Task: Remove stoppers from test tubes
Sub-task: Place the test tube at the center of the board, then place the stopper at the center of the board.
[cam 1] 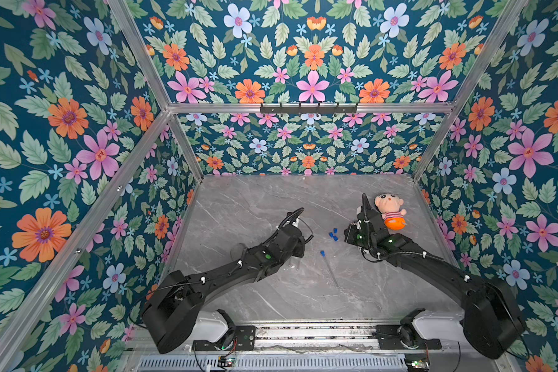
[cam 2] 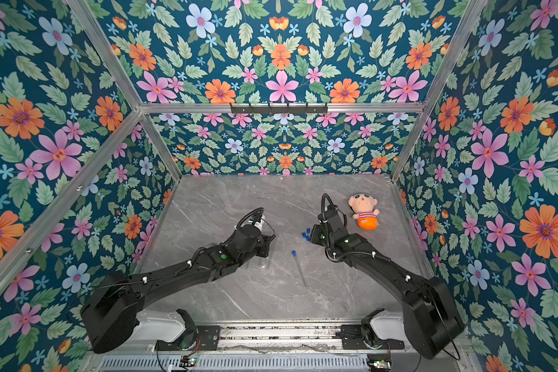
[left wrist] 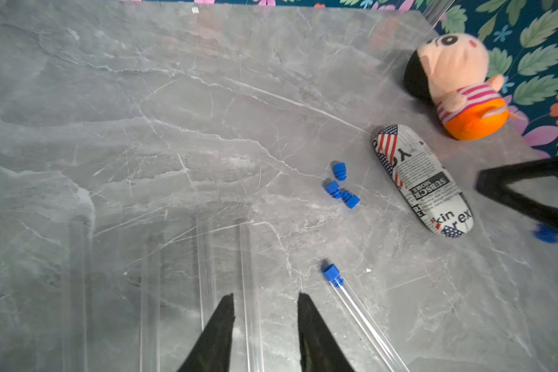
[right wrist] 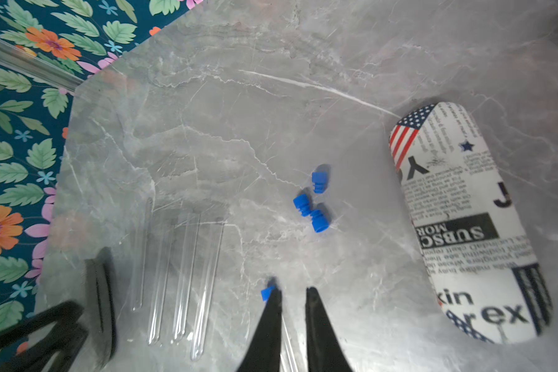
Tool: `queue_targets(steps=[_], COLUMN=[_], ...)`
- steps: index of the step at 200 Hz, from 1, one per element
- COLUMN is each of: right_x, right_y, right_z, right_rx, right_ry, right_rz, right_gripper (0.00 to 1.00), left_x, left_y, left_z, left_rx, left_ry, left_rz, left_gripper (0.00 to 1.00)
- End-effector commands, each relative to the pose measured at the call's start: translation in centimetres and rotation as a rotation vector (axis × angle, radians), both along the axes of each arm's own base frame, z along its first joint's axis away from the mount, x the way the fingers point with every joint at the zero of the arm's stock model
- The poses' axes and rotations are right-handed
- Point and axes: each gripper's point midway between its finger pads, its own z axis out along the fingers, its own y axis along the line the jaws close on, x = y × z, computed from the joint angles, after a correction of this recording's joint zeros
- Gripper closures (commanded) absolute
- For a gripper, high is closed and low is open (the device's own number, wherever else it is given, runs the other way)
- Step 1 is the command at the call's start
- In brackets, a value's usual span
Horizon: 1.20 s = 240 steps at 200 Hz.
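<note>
Several clear test tubes (left wrist: 205,257) without caps lie side by side on the grey marble. My left gripper (left wrist: 264,299) stands open over one of them (left wrist: 250,273), which lies on the table well below the fingers. Just right of it lies a test tube (left wrist: 361,319) with a blue stopper (left wrist: 331,272) in its end, seen in both top views (cam 1: 329,270). Three loose stoppers (left wrist: 339,186) sit in a cluster (right wrist: 313,206). My right gripper (right wrist: 293,294) hovers with jaws nearly together. A blue stopper shows at its fingers; I cannot tell whether they touch.
A white newsprint-patterned case (left wrist: 422,180) lies right of the loose stoppers. A plush doll (cam 1: 390,212) in orange shorts sits at the back right, near the flowered wall. Bare marble (cam 1: 255,206) stretches behind the left arm.
</note>
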Motion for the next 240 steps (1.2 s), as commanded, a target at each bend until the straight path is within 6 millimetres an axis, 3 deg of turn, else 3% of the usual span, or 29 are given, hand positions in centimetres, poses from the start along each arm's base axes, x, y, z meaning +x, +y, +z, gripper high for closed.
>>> queue_targets(steps=[1, 47, 50, 58, 112, 169, 240], right_x=[2.5, 4.9, 4.9, 5.1, 6.4, 6.7, 6.8], right_y=[-0.1, -0.7, -0.8, -1.0, -1.6, -1.9, -1.8], right_z=[-0.6, -4.7, -6.0, -6.8, -10.1, -11.7, -11.8], right_rx=[-0.028, -0.109, -0.129, -0.144, -0.183, -0.202, -0.207], right_ry=[-0.020, 0.083, 0.112, 0.130, 0.198, 0.234, 0.241], right_rz=[-0.059, -0.134, -0.136, -0.144, -0.175, -0.183, -0.182], right_gripper=[1.00, 1.00, 1.00, 1.00, 0.94, 0.83, 0.73], left_x=[-0.1, -0.7, -0.7, -0.7, -1.1, -0.9, -0.8], left_y=[0.6, 1.3, 1.3, 1.3, 1.1, 0.8, 0.8], left_z=[1.2, 0.5, 0.5, 0.3, -0.6, -1.0, -1.1], left_rx=[-0.013, -0.011, -0.010, -0.011, -0.019, -0.011, -0.005], left_ry=[-0.057, -0.071, -0.071, -0.070, -0.062, -0.063, -0.064], left_rz=[0.000, -0.007, -0.006, -0.009, -0.030, -0.045, -0.044], left_gripper=[0.64, 0.63, 0.63, 0.63, 0.63, 0.63, 0.63])
